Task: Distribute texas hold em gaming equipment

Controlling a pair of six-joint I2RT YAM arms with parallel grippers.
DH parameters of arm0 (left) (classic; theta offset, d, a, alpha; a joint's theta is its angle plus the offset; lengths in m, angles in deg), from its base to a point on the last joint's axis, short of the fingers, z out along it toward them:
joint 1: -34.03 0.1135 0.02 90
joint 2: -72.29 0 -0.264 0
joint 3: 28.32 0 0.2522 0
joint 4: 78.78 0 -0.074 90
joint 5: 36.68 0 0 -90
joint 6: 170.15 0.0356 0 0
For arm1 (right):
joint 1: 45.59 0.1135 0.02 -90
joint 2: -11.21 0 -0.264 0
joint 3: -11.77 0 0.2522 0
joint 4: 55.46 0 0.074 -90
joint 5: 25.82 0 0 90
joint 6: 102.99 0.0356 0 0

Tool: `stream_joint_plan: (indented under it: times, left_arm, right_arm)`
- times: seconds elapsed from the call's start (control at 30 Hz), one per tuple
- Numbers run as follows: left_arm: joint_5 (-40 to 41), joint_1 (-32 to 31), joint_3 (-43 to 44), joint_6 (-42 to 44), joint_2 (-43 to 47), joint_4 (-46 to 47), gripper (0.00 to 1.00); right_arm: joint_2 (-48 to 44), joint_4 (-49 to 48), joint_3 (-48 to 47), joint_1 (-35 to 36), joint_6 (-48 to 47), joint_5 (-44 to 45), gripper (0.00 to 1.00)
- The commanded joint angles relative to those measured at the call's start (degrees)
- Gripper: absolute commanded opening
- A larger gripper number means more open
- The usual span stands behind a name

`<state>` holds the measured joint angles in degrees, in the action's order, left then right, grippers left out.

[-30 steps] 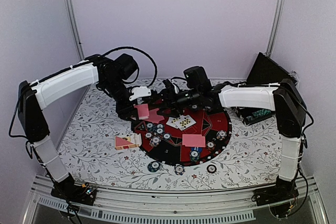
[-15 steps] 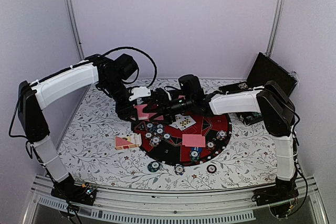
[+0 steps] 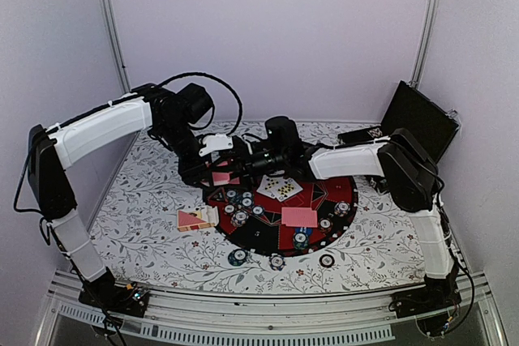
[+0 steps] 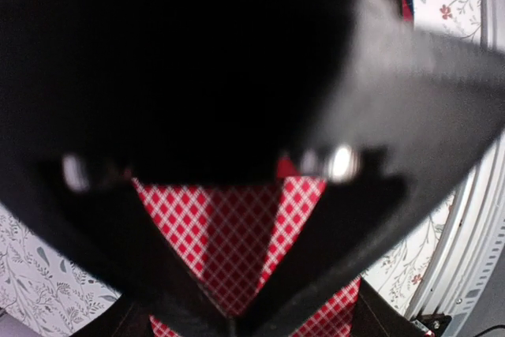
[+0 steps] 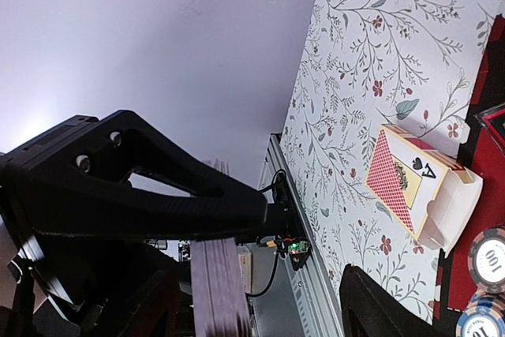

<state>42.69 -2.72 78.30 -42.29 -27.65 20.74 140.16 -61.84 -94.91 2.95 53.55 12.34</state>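
- Deck of playing cards (image 4: 237,226): one, clamped between the closed jaws of the left gripper (image 3: 217,166). Raised over the far-left edge of the mat (image 3: 345,180); edge-on in the right wrist view, long axis unclear.
- Right gripper (image 3: 243,164): jaws apart, just beside the deck.
- Chips (image 3: 277,262): three off the mat, along its near edge, spaced apart.
- Card box (image 3: 195,219): one, left of the mat, open room leftward.

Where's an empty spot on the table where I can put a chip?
Bare tablecloth lies left of the card box, and near-right of the round mat. The mat, with chips and cards, is crowded.
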Motion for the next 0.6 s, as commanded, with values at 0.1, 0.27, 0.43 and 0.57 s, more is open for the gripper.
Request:
stream_joint_plan:
  times: [0.1,0.27,0.43,0.57]
  left_arm:
    - [-0.76,-0.34,0.91,-0.53,0.29,0.21,0.0]
    - [-0.84,-0.34,0.92,-0.44,0.5,0.14,0.0]
    - [-0.7,-0.34,0.62,-0.43,0.8,0.19,0.0]
    - [-0.45,-0.34,0.31,-0.35,1.04,0.36,0.0]
  right_arm:
    - [4.97,-3.21,-4.58,1.88,3.39,-1.33,0.73]
    - [6.93,-5.69,-5.03,1.87,5.92,-1.81,0.7]
    - [6.81,-6.42,-3.27,0.83,6.49,-1.88,0.66]
    - [4.12,-7.37,1.39,-0.82,6.09,-1.24,0.66]
